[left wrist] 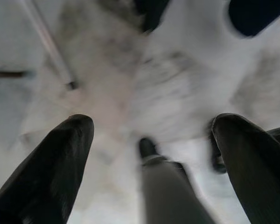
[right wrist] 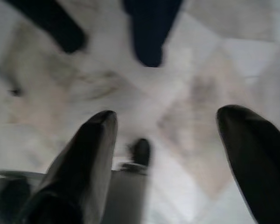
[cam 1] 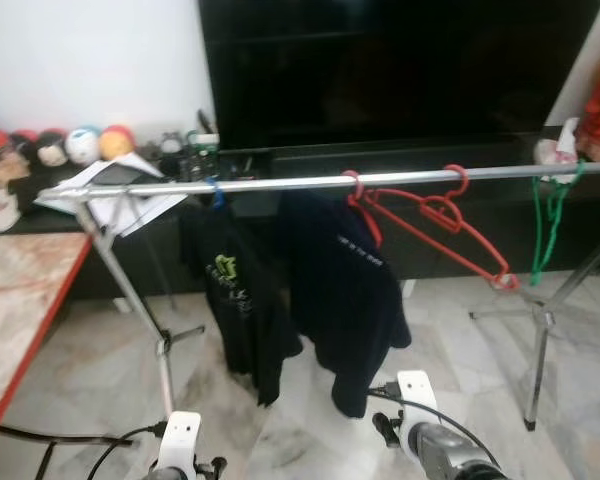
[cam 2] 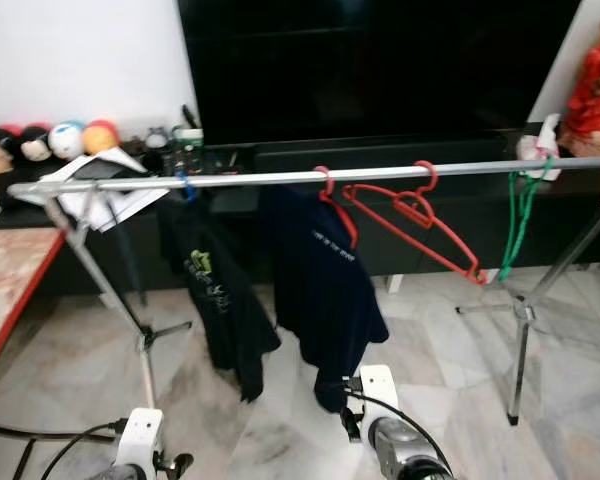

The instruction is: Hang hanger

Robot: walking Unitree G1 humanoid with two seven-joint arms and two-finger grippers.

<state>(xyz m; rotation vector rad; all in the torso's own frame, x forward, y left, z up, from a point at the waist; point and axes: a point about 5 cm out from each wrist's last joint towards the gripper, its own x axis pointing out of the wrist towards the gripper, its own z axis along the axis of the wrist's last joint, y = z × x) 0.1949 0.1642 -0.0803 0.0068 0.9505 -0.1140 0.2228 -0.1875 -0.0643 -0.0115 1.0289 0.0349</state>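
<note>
Empty red plastic hanger (cam 1: 435, 222) hung tilted on the silver metal rail (cam 1: 280, 183).
Left gripper (left wrist: 154, 140) and right gripper (right wrist: 165, 135) hung low over the pale marble floor (cam 1: 450, 345), fingers spread, grasping nothing.

The red hanger (cam 1: 435, 225) hangs empty from the silver rail (cam 1: 280, 183) (tilted, beside the dark shirts).

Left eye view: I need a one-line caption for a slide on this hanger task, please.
Empty red hanger hangs tilted on the clothes rail beside two dark shirts, both arms lowered.
</note>
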